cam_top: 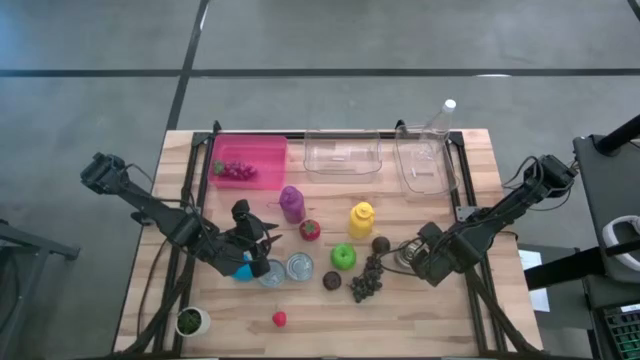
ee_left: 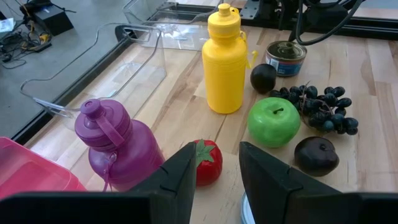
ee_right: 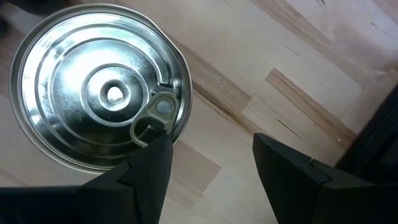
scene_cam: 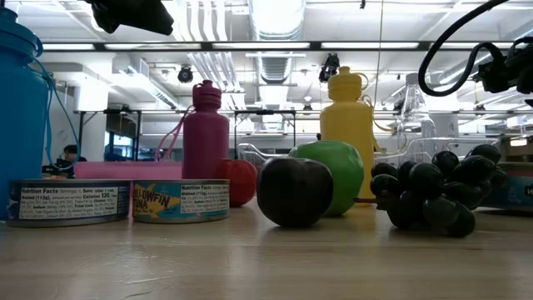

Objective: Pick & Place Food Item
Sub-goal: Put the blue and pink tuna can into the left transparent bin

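Right gripper (ee_right: 211, 158), jaws apart and empty, hangs over the pull-tab can (ee_right: 99, 93) near the table's (cam_top: 470, 310) right edge; we advise centring, since one finger overlaps the rim. Black grapes (cam_top: 367, 281) and a dark plum (cam_top: 381, 244) crowd it (tight clearance). Left gripper (ee_left: 216, 163), narrowly parted, holds nothing.

Both arms are built of dark, near-black links joined by chunky rounded joints, matte all over. The black two-finger left gripper (cam_top: 258, 243) ends in flat, angular fingers (ee_left: 176, 180) with bevelled inner faces and plain, unmarked surfaces. The black two-finger right gripper (cam_top: 415, 255) carries the same wedge-shaped fingers (ee_right: 146, 168), smooth and slightly glossy at the edges. Thick black cables loop loosely off the right arm's upper links. I can make out no screws or lettering on either arm.
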Controlling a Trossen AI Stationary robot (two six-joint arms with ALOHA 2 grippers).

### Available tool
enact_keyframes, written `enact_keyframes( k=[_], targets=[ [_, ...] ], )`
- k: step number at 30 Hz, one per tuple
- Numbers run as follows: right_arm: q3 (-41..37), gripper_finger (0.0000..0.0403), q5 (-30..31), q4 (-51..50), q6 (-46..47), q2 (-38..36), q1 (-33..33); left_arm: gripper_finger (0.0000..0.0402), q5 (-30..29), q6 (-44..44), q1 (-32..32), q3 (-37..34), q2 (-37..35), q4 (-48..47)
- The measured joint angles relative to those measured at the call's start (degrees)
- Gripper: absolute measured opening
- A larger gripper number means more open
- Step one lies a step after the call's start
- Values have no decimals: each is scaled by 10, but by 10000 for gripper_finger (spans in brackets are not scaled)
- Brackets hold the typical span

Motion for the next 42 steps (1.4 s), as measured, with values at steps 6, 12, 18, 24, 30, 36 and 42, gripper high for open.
enact_keyframes(
  k=[6, 12, 18, 24, 30, 36, 42],
  targets=[
    [0, 224, -2, 0, 3, 0, 0, 123, 0, 0, 0, 0, 0, 0],
    [0, 224, -2, 0, 9, 0, 0, 123, 0, 0, 0, 0, 0, 0],
    [-1, 224, -20, 0, 9, 1, 0, 123, 0, 0, 0, 0, 0, 0],
    [-2, 224, -21, 1, 9, 1, 0, 123, 0, 0, 0, 0, 0, 0],
    [-6, 224, -19, 2, 12, 1, 0, 123, 0, 0, 0, 0, 0, 0],
    [-12, 224, -18, 5, 19, 1, 0, 123, 0, 0, 0, 0, 0, 0],
    [-21, 224, -17, 7, 23, 1, 0, 123, 0, 0, 0, 0, 0, 0]
  ],
)
